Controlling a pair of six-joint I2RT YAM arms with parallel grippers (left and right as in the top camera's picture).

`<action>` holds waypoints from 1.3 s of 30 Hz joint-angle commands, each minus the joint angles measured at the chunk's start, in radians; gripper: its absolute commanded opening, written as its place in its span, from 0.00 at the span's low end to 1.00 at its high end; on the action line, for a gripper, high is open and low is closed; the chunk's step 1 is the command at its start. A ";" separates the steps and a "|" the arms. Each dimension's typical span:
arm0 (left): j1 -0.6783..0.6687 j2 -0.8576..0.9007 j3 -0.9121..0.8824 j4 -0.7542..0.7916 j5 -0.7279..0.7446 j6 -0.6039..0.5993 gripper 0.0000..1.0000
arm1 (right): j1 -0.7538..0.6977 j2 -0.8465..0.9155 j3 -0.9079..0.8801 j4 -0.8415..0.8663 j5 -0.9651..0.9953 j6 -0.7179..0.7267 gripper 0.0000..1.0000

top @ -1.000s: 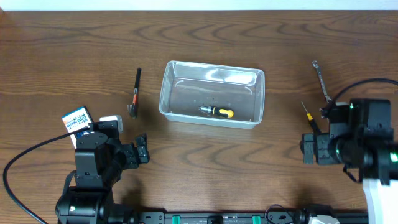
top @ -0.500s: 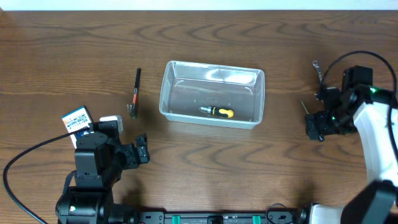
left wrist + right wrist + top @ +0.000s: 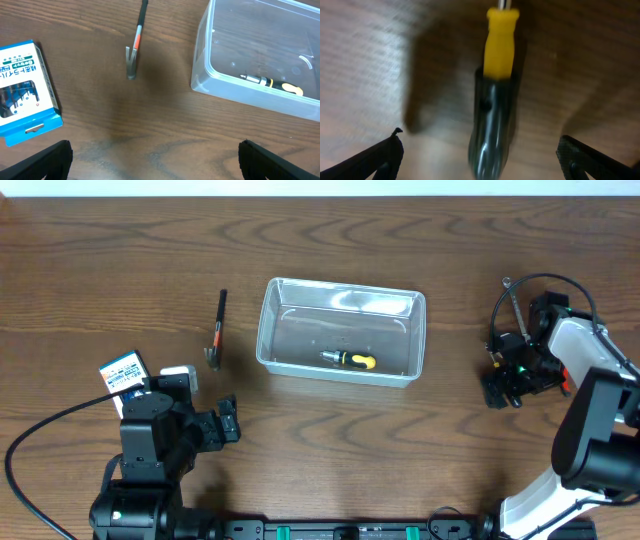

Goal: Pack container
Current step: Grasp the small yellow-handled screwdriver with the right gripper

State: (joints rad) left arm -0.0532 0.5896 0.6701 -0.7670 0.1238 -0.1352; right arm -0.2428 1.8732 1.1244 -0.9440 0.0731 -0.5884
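The clear plastic container (image 3: 268, 330) stands mid-table and holds a small yellow-and-black screwdriver (image 3: 350, 359). Both show in the left wrist view: the container (image 3: 201, 80) and the screwdriver in it (image 3: 272, 84). My right gripper (image 3: 498, 387) is open, low over the table right of the container. In the right wrist view its fingers (image 3: 485, 162) straddle the black handle of a second screwdriver with a yellow neck (image 3: 496, 115), without touching it. My left gripper (image 3: 229, 423) is open and empty (image 3: 157, 162) near the front left.
A black tool with an orange band (image 3: 218, 328) lies left of the container, also in the left wrist view (image 3: 136, 45). A blue-and-white card packet (image 3: 124, 371) lies front left. A silver wrench (image 3: 516, 308) lies behind the right gripper.
My right arm has swung from the front right toward the back and left, lowering its open gripper around the screwdriver on the table. The left arm has not moved.
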 commanded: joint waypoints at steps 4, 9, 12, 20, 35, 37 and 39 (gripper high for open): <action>0.004 0.002 0.019 -0.003 -0.011 -0.009 0.98 | -0.007 0.045 0.005 0.033 0.017 -0.019 0.99; 0.004 0.002 0.019 -0.003 -0.011 -0.009 0.98 | -0.007 0.060 0.005 0.040 0.036 -0.019 0.97; 0.004 0.002 0.019 -0.003 -0.011 -0.009 0.98 | -0.007 0.060 0.005 0.043 0.036 -0.019 0.94; 0.004 0.002 0.019 -0.003 -0.011 -0.009 0.98 | -0.007 0.060 0.005 0.043 0.035 -0.015 0.80; 0.004 0.002 0.019 -0.003 -0.011 -0.009 0.98 | -0.006 0.060 0.005 0.043 0.027 0.008 0.43; 0.004 0.002 0.019 -0.003 -0.011 -0.009 0.98 | -0.006 0.060 0.005 0.043 0.027 0.008 0.40; 0.004 0.002 0.019 -0.003 -0.011 -0.009 0.98 | -0.006 0.060 0.005 0.043 0.027 0.009 0.40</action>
State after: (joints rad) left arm -0.0532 0.5892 0.6701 -0.7670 0.1234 -0.1352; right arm -0.2432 1.8969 1.1324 -0.9150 0.1020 -0.5869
